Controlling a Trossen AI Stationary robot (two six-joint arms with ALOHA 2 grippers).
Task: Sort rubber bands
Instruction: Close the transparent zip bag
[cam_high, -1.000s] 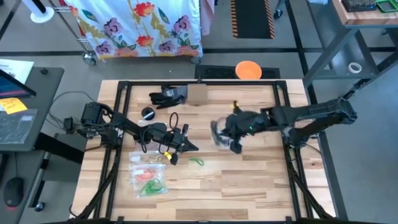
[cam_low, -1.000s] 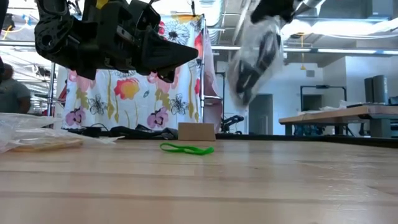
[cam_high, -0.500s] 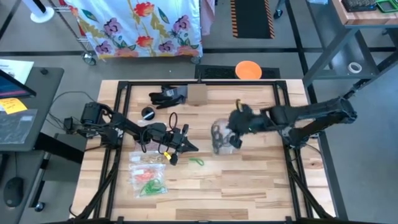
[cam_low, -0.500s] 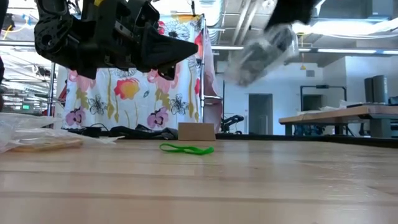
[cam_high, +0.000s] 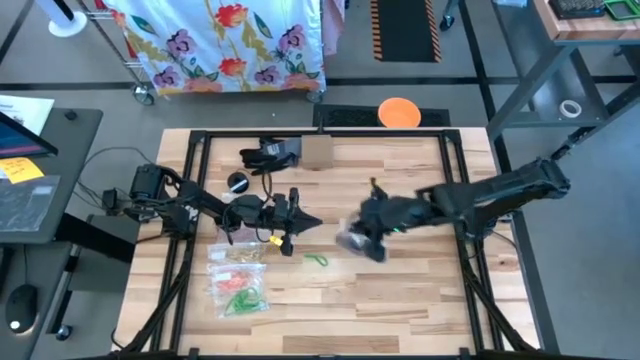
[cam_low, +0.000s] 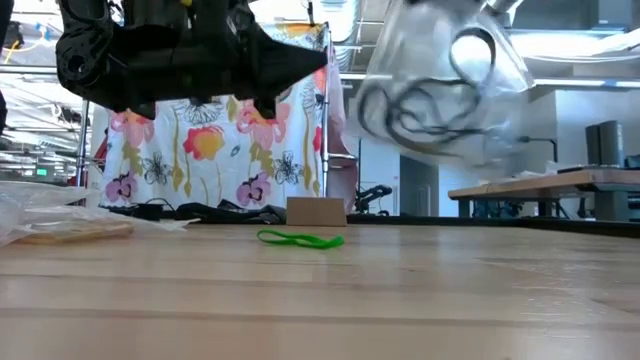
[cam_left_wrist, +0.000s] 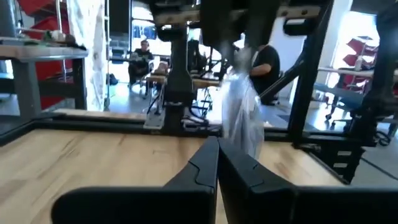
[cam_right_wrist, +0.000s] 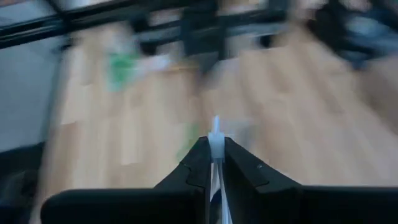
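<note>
my left pincer (cam_high: 312, 221) was pressed together with nothing between its tips, and it hung above the table (cam_high: 400, 300), not touching the wood. my right pincer (cam_high: 352, 238) was pinching the top edge of a clear bag (cam_low: 440, 85); in my right wrist view a thin white strip of the bag (cam_right_wrist: 216, 146) stood up between the two fingers. the bag hung in the air and dark loops (cam_low: 415, 110) showed through its plastic, i judged them to be dark rubber bands, but i could not be sure.

the thing that mattered for my next move was the clear bag in my right pincer. the green rubber band (cam_high: 317, 261) lay flat on the wood, stretched into a narrow loop, and in the low view its long axis (cam_low: 300, 240) ran across the table from side to side. from my left pincer it lay just below and a little toward my own side of the table, near. from my right pincer it lay further, toward the left arm, and that pincer was already busy with the bag. so i judged that my left pincer was the free one, and it would need to open and reach, still up in the air, for the held bag.

two more clear bags (cam_high: 236, 282) with red, orange and green bands lay on the table on the near side of my left pincer, apart from the loose green one.
</note>
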